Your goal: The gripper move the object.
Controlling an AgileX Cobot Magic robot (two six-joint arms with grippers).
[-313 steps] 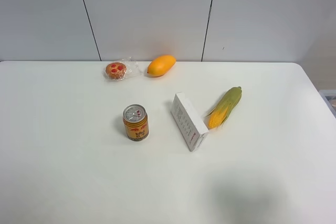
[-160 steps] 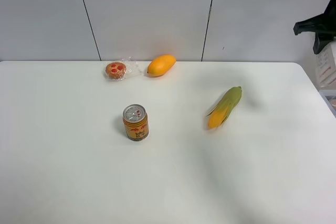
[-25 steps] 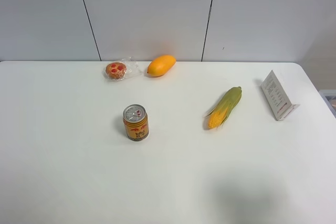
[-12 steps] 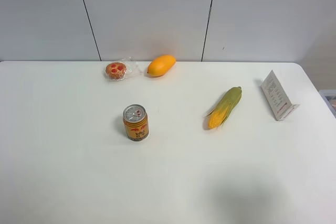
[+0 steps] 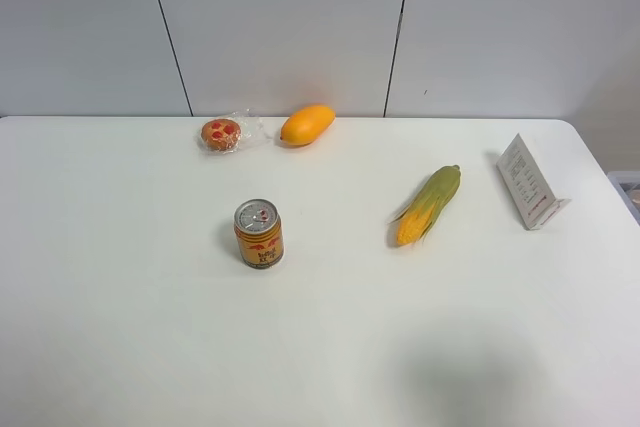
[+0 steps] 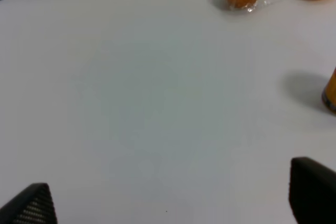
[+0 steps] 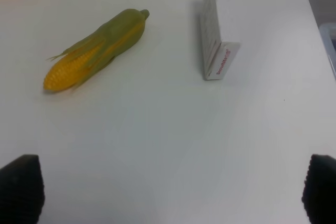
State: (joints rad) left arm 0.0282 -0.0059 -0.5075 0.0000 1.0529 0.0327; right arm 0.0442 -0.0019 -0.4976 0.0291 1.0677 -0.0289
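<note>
The object (image 5: 530, 183) now rests on its long edge near the right end of the worktop (image 5: 120, 327), well apart from the corn cob (image 5: 428, 205) it lay just beside at the start; over the last second it has not shifted, and no arm shows in the high view; so the move looks finished and the arms withdrawn. The right gripper (image 7: 168, 203) shows its fingers (image 7: 21, 187) spread wide with nothing between them, the carton ahead of them; the left gripper (image 6: 173, 198) is likewise spread over bare worktop, the drink can (image 5: 259, 233) off to one side.
</note>
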